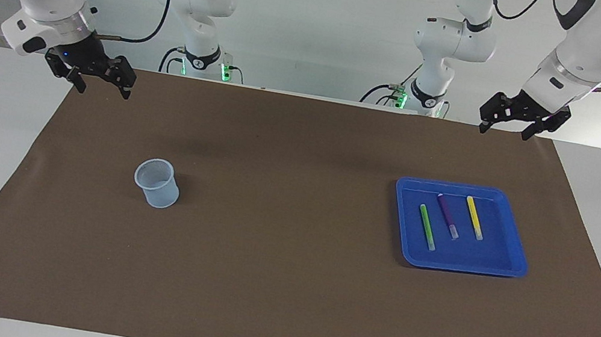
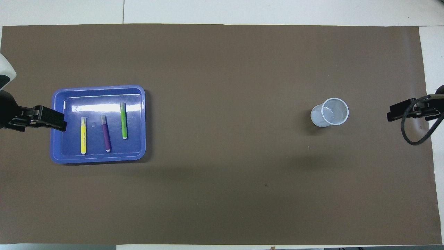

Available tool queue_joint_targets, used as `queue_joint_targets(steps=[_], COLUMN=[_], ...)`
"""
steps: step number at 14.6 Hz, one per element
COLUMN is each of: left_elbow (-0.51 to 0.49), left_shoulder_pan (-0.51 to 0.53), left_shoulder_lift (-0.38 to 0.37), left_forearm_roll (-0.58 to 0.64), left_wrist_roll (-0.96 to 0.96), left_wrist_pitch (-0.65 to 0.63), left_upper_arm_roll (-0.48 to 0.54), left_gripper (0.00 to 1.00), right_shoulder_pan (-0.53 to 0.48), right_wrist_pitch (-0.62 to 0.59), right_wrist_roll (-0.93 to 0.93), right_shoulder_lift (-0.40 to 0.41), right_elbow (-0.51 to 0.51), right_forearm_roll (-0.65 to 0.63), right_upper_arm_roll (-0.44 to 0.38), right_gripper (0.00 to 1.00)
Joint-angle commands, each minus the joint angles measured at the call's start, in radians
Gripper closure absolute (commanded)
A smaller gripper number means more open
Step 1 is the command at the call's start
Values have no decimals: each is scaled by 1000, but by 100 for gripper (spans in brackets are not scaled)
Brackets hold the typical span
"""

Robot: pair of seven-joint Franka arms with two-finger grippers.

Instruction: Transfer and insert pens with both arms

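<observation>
Facing view, brown mat (image 1: 280, 287): covers the table and lies closest to the camera, bare along its lowest strip.
Facing view, cup (image 1: 157, 183): pale, see-through, upright at about 9 o'clock of the mat's middle.
Facing view, tray (image 1: 503, 269): blue, at about 3 o'clock; in it lie the green pen (image 1: 427, 227), purple pen (image 1: 447, 216) and yellow pen (image 1: 474, 218), side by side, not touching.
Facing view, left tool (image 1: 504, 129): released, empty, raised at the mat's 1 o'clock corner.
Facing view, right tool (image 1: 100, 88): released, empty, raised at the 11 o'clock corner; this arm waits.
Overhead view, pens: in the tray, pale tips pointing toward 6 o'clock.
Handling: pens look light, stiff and smooth, likely to roll; best pinched across mid-barrel.
Hard to make out: both tools are cut off at the overhead view's edges; the cup, though, is plainly empty.
</observation>
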Motion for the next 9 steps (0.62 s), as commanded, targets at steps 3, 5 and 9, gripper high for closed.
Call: queue_joint_targets(steps=[3, 5, 9], left_elbow=[-9, -9, -9], left_shoulder_pan=[-8, -7, -5], left_shoulder_lift=[-11, -11, -11], left_forearm_roll=[14, 14, 14], left_wrist_roll=[-7, -9, -9], left_wrist_pitch=[19, 20, 23], left_upper_arm_roll=[7, 6, 5], left_gripper=[0, 0, 0], right_shoulder_pan=[-2, -2, -2], right_wrist_pitch=[-9, -9, -9], right_wrist_roll=[-8, -8, -8], right_shoulder_lift=[-13, -12, -12], right_elbow=[-11, -9, -11], right_forearm_roll=[-2, -2, -2], right_upper_arm_roll=[0, 0, 0], right_gripper=[0, 0, 0])
